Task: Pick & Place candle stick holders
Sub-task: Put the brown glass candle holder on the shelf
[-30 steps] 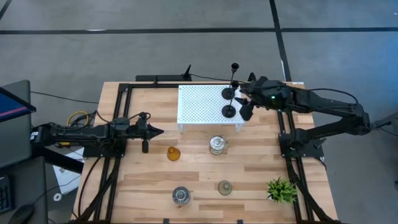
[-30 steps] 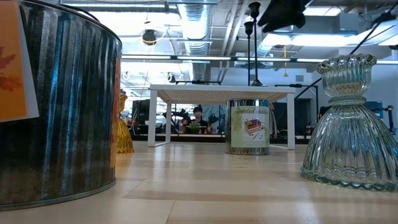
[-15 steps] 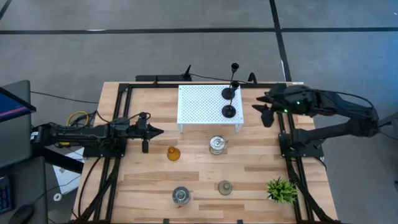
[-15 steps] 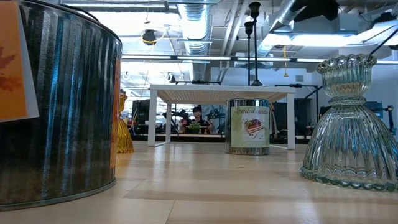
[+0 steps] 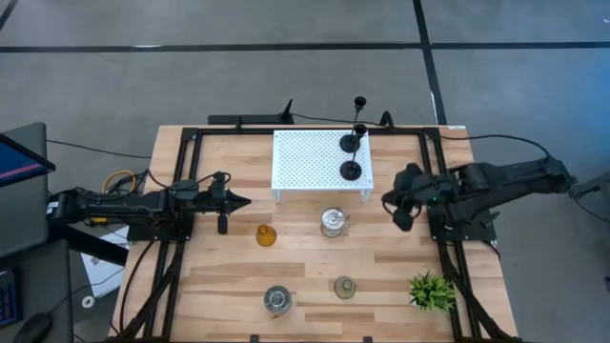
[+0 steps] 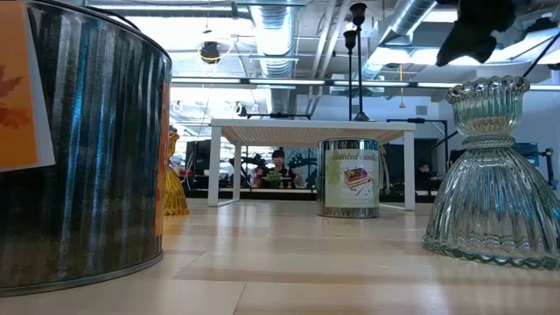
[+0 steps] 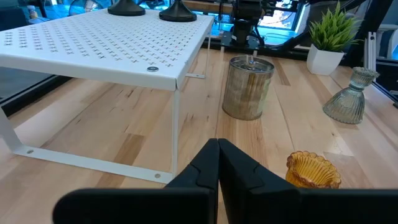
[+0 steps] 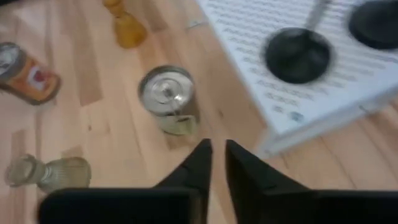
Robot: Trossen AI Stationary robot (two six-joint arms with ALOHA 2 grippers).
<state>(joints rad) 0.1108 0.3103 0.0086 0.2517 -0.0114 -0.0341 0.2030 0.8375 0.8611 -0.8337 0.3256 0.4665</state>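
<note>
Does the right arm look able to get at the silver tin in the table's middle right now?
Probably yes: the right gripper hangs beside the white stand, and nothing stands between it and the silver tin.

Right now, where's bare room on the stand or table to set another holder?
Stand: its left part is bare; black holders crowd its right edge. Table: free between amber holder and front tin. Also free right of middle tin.

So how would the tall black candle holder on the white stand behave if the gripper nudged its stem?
The black holder would probably tip easily: its stem is tall and thin over a small round base. It stands near the edge of the perforated stand, so it could fall off. It looks stiff, likely metal.
</note>
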